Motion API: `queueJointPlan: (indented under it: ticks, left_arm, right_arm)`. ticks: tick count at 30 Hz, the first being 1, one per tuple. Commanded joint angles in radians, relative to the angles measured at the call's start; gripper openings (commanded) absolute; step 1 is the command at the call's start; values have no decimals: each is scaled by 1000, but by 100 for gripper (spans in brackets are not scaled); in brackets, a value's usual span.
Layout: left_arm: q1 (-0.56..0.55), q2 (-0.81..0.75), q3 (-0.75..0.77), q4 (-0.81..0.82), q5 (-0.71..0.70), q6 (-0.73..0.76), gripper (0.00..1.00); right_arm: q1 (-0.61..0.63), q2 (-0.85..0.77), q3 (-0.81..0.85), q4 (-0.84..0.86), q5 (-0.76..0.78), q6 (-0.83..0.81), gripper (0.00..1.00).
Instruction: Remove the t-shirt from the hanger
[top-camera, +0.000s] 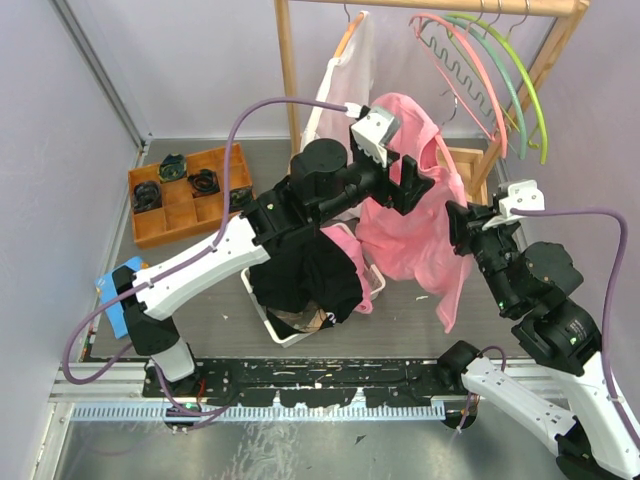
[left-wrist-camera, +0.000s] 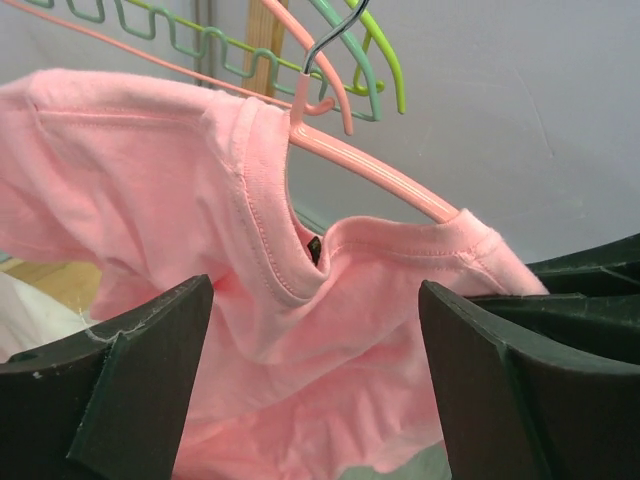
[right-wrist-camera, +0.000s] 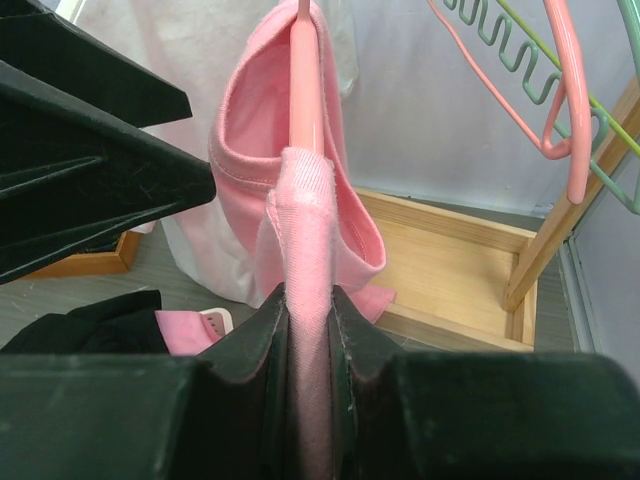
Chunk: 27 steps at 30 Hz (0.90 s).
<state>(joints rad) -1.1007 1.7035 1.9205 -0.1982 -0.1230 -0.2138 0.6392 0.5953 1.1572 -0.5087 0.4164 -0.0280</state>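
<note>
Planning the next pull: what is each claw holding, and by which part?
Right claw pinches the pink t-shirt by a shoulder fold over the hanger end. Left claw is open, holding nothing.

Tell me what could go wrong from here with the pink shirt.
1. The right gripper pinches the pink t-shirt seemingly right over the end of the pink hanger. A pull may drag the hanger along instead of slipping the fabric off.
2. The left gripper is open and holds nothing, so the hanger can swing or unhook.
3. The empty hangers hang close by and could tangle with it.
</note>
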Motion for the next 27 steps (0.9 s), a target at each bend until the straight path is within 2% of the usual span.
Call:
queueJointPlan:
  ticks: [1,11,27]
  left_arm:
    - [-1,-61,-63,186,-13,115,92]
    - [0,-22,-41,294,28,219,94]
    - [13,103,66,278,2,300,66]
  right_arm:
    - [-2,-19,16,113,-39,-23,1]
    - [-2,-5,-3,97,-116,-28,0]
    - [-2,-17,-1,75,-168,-20,1]
